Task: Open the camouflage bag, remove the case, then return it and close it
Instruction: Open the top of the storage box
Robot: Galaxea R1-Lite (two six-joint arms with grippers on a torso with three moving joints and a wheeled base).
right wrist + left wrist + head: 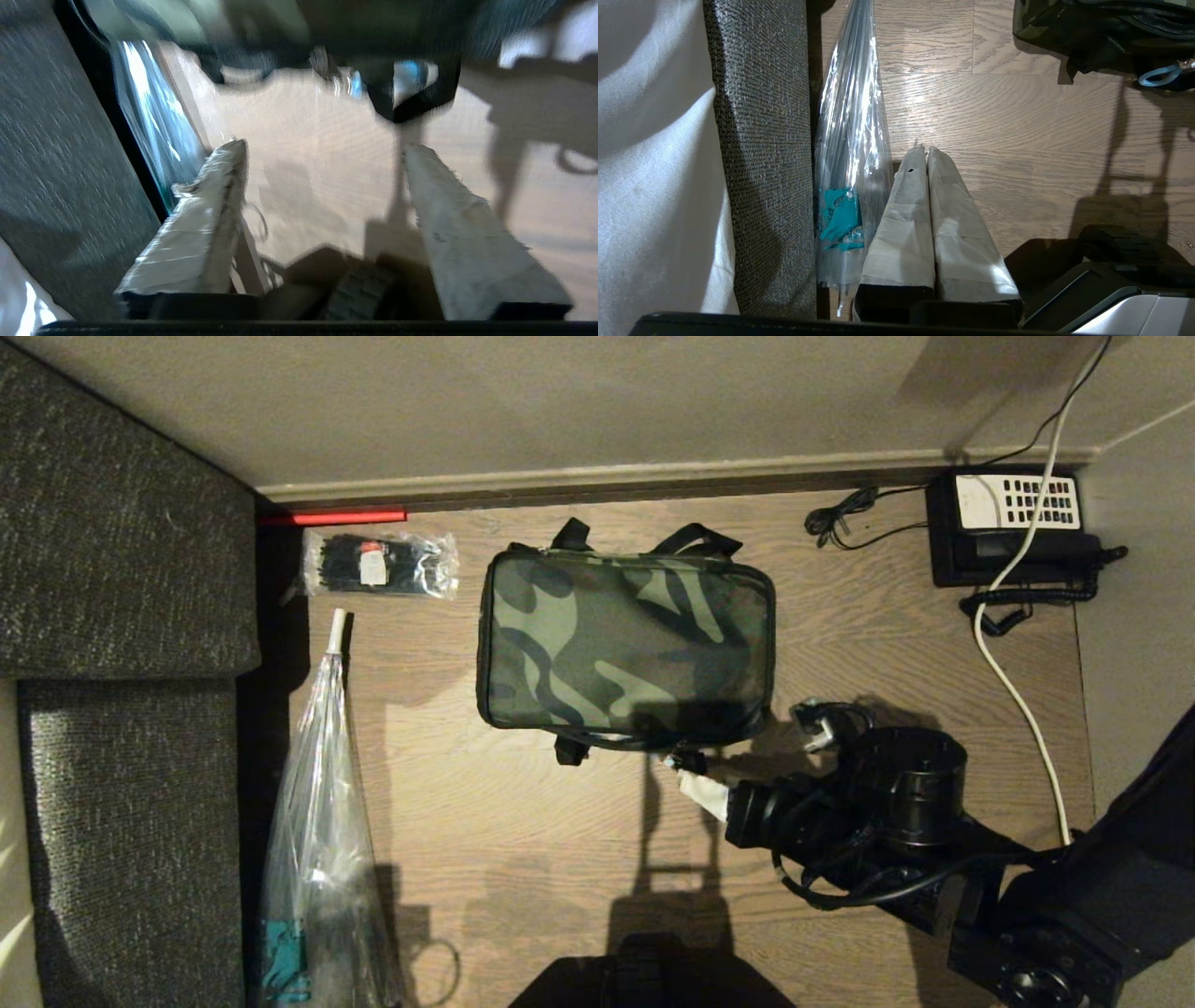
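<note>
Hovering with fingers spread and empty, right gripper [689, 773] just off near edge of zipped camouflage bag [625, 649]; bag directly ahead of fingertips, flat on wooden floor [523, 840].

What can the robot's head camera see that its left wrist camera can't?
Only the head view shows the whole camouflage bag zipped shut, the black telephone, the packet of black ties and the right gripper by the bag's near edge. Only the left wrist view shows the left gripper, fingers pressed together above the floor. Both show the wooden floor, the clear plastic-wrapped bundle and the grey couch.
</note>
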